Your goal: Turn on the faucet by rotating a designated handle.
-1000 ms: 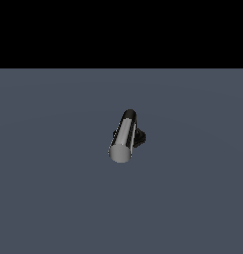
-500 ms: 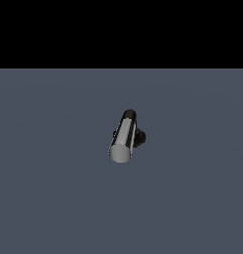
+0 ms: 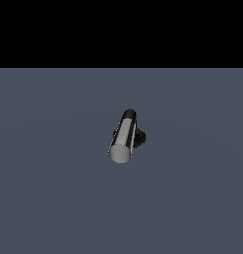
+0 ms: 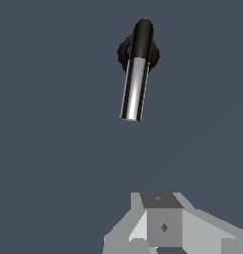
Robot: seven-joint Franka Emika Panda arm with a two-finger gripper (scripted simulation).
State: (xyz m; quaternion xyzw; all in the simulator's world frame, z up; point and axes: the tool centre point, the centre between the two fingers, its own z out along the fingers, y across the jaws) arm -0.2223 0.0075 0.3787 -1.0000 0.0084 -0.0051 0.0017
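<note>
The faucet [image 3: 127, 136] is a small fixture on the grey floor in the middle of the exterior view. Its black round base [image 3: 139, 138] sits behind a black elbow. The handle [image 3: 122, 141] is a shiny silver-grey bar whose flat round end faces the camera. In the wrist view the handle [image 4: 134, 94] runs from the black elbow [image 4: 142, 39] toward my gripper [image 4: 162, 230]. Only the gripper's grey boxy parts show at the frame's edge, well apart from the handle's free end. Its fingertips are in view. The gripper and arm do not show in the exterior view.
A flat dark grey floor [image 3: 53, 198] lies all around the faucet. A black background [image 3: 121, 30] fills the upper part of the exterior view.
</note>
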